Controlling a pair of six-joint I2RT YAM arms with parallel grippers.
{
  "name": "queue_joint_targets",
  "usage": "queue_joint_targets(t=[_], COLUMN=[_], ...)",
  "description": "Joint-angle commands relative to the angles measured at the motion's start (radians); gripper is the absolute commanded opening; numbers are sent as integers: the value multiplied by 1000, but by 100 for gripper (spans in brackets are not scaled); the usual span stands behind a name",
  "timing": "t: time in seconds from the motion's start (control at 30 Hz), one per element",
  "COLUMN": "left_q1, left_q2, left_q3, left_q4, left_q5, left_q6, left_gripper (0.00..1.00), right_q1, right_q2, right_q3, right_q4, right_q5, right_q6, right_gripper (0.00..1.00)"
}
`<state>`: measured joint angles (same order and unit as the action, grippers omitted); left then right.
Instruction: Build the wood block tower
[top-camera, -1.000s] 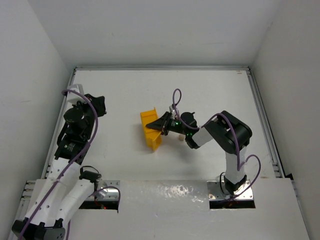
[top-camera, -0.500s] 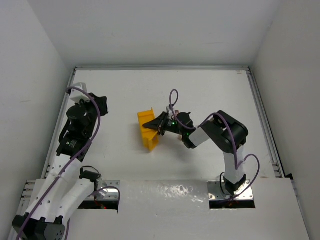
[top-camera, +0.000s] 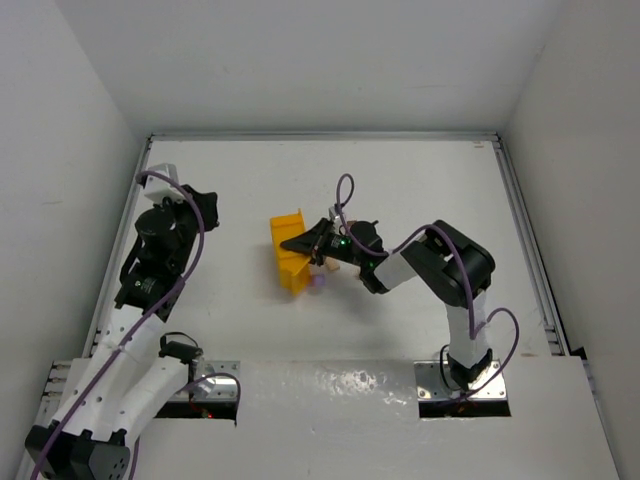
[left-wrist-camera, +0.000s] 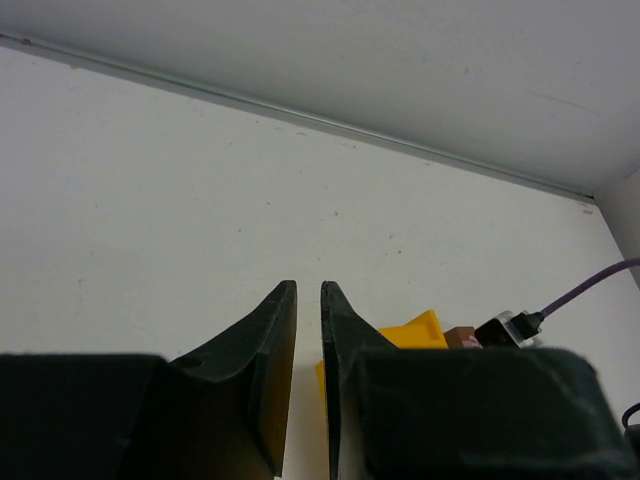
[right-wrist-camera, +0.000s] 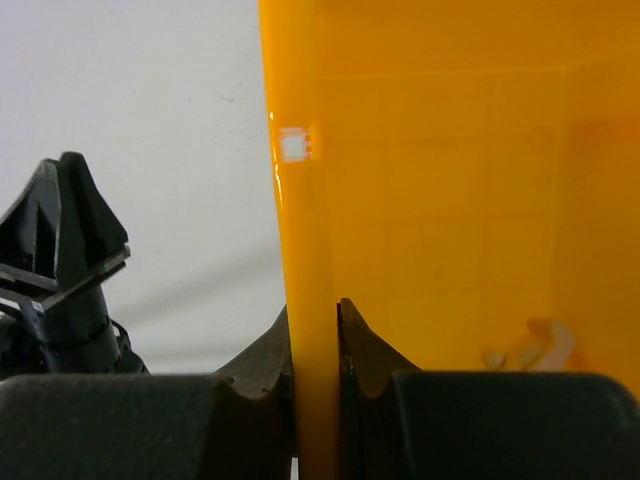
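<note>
The right gripper (right-wrist-camera: 312, 330) is clamped on one wall of the yellow bin (right-wrist-camera: 450, 200), a finger on each face of the thin plastic, and the overhead view shows the bin held tipped above the table (top-camera: 420, 180) rather than flat on its base. The hold is on a narrow, slick edge, so the likeliest trouble is the wall sliding out of the fingers. The bin would then drop or swing and knock away the tiny cubes lying right under the hand. Tipping it too sharply could also send anything inside rolling out of easy reach. Just below the gripper, close to the bin's lower corner, lies a purple block (top-camera: 319, 284), and two pale tan blocks seem to sit nearer the wrist. A dark brown block (left-wrist-camera: 460, 337) shows just beside the bin in the left wrist view. That makes four cubes I can count, two of them pale tan, none stacked, so the tower is not yet begun. Pale shapes low inside the bin may be more pieces, but I cannot tell. There is one bin. Well off to the far side, the left gripper (left-wrist-camera: 308, 292) hangs above the table, its fingers drawn to a slit and empty.
</note>
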<state>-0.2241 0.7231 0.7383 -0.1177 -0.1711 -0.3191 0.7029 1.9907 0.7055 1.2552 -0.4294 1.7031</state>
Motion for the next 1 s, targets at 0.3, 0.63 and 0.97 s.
queue_joint_targets(t=[0.3, 0.63, 0.97], left_q1=[-18, -20, -20], left_q2=[-2, 12, 25], left_q3=[21, 16, 16], left_q4=[16, 21, 35], left_q5=[-27, -27, 8], left_q6=[18, 26, 23], left_gripper=[14, 41, 45], right_q1=[21, 9, 6], right_q2=[-130, -121, -14], right_q3=[-82, 30, 98], right_q4=[438, 437, 438], right_q5=[29, 66, 32], right_q6=[-46, -46, 42], right_gripper=[0, 0, 0])
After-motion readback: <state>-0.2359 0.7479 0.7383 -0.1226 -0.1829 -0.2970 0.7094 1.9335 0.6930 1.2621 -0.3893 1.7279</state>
